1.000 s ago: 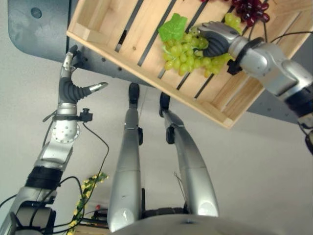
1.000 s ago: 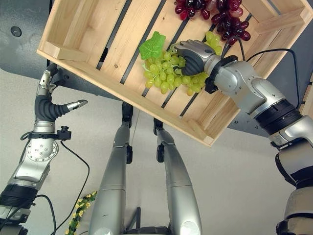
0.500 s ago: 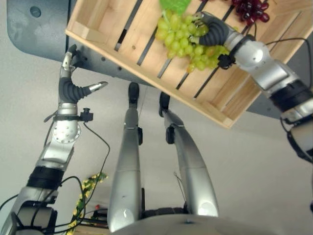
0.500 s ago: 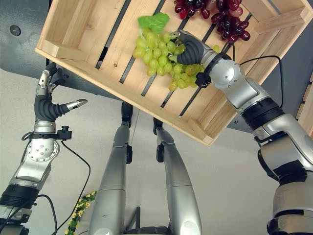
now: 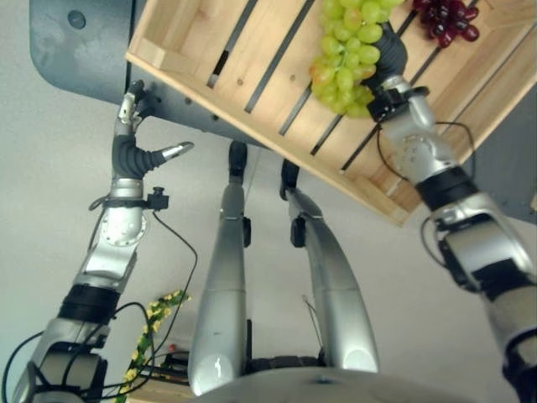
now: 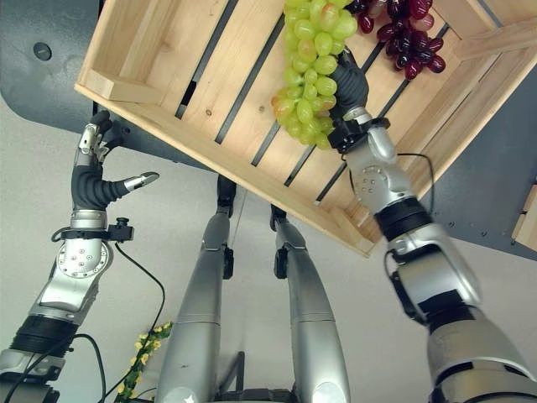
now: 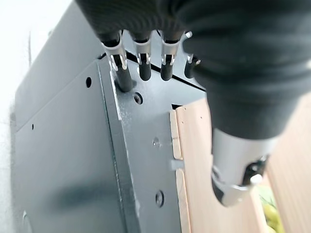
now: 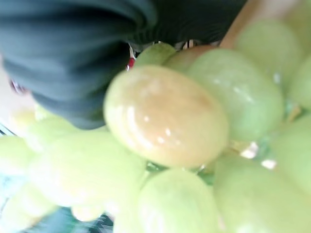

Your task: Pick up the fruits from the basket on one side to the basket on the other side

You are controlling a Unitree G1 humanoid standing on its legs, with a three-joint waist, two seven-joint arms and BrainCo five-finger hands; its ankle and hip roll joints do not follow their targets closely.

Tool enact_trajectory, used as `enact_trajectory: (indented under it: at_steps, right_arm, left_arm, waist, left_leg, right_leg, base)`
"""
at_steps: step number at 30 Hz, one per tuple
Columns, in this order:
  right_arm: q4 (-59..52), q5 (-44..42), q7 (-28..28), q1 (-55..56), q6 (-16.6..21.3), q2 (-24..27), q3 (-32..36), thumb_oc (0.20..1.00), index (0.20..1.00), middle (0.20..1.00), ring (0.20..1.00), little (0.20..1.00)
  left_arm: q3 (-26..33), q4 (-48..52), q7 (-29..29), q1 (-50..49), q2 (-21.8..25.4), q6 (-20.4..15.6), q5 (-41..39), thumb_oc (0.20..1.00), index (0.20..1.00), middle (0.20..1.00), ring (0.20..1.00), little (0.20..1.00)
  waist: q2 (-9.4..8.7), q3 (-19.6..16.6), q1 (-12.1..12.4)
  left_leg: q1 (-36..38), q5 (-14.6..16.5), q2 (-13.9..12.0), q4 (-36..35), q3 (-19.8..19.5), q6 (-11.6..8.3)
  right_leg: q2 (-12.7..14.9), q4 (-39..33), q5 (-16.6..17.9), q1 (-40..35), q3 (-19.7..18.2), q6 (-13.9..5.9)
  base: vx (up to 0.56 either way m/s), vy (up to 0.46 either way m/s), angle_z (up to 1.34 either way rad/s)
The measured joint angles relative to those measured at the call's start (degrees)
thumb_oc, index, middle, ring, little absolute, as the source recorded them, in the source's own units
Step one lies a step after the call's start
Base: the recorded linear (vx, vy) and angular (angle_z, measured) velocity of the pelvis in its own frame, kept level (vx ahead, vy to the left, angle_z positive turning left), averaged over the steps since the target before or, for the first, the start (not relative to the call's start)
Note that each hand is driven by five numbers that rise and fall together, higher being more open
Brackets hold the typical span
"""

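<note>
Grapes, the green bunch point(image 6: 312, 71), hung against the right hand point(image 6: 351, 84), whose dark cover showed just behind the cluster; the fingers themselves were buried in the fruit, so whether they were curled round it could not be told, though the bunch appeared to be carried above the slats of the wooden crate point(image 6: 180, 63). In the right wrist view the berries pressed right up against the hand's cover. A bunch of dark red grapes point(image 6: 409, 34) lay in the crate just beyond the hand, untouched. By this reading the transfer was in its early part: one bunch apparently lifted and not yet set down anywhere, the red one yet to be taken, and the receiving basket could not be made out with certainty.

The left hand point(image 5: 134, 151) stood idle well apart from the fruit, its fingers straight and relaxed with the tips close to the edge of the dark grey table point(image 7: 73, 160), thumb held out to the side.

The crate sat on that dark table, its corner jutting past the edge. Below lay a pale, plain floor point(image 5: 419, 336), with a sprig of yellow flowers point(image 5: 155, 323) lying on it.
</note>
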State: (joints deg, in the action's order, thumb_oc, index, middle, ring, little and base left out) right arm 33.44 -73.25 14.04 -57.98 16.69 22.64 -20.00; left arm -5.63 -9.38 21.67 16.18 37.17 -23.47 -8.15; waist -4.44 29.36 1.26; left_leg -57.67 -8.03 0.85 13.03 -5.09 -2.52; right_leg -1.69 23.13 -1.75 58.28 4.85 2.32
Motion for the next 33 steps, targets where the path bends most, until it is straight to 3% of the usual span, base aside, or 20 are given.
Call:
enact_trajectory:
  at_steps: [8,19,28,33]
  right_arm:
    - [-5.5,-3.0,0.1,5.6,1.8,-4.2,-1.0,0.2,0.2,0.2,0.2,0.2]
    - [-16.7,-1.7,0.5,13.2,1.7,-3.0,-5.0,0.2,0.2,0.2,0.2,0.2]
    - [-17.9,-0.5,0.6,20.2,1.2,-3.3,-5.9,0.2,0.2,0.2,0.2,0.2]
    - [-18.4,2.3,0.5,22.9,-0.8,1.6,-5.8,0.2,0.2,0.2,0.2,0.2]
  left_arm:
    - [0.0,0.1,1.7,0.2,-1.4,0.0,0.2,1.0,1.0,1.0,1.0,1.0]
    - [-0.7,0.1,1.5,0.4,-2.4,1.3,1.3,1.0,1.0,1.0,1.0,1.0]
    - [-5.1,-3.2,-1.8,-3.3,-2.8,4.3,2.9,1.0,1.0,1.0,1.0,1.0]
    - [-5.0,-3.0,-5.9,-7.0,-2.2,4.5,2.9,1.0,1.0,1.0,1.0,1.0]
  waist:
    - [0.08,0.0,0.2]
    - [0.03,0.0,0.6]
    - [0.07,0.1,-0.5]
    - [0.14,0.2,-0.4]
  left_leg:
    - [0.0,-0.1,0.0,-0.3,0.0,0.08]
    - [1.1,0.0,0.0,0.0,0.0,0.06]
    - [10.3,0.2,0.1,-1.3,0.1,-0.06]
    - [17.2,0.1,0.3,-2.7,-0.2,0.04]
  right_leg:
    - [0.0,0.0,-0.2,0.1,0.0,0.74]
    - [0.0,0.1,-0.3,-1.2,0.1,0.85]
    - [0.4,0.1,-0.7,-9.9,0.2,0.59]
    - [0.6,-1.0,-0.8,-16.9,0.6,0.8]
  base:
    - [0.0,0.0,0.0]
    - [0.0,0.001,0.0]
    - [-0.01,0.003,0.01]
    - [0.02,-0.006,0.05]
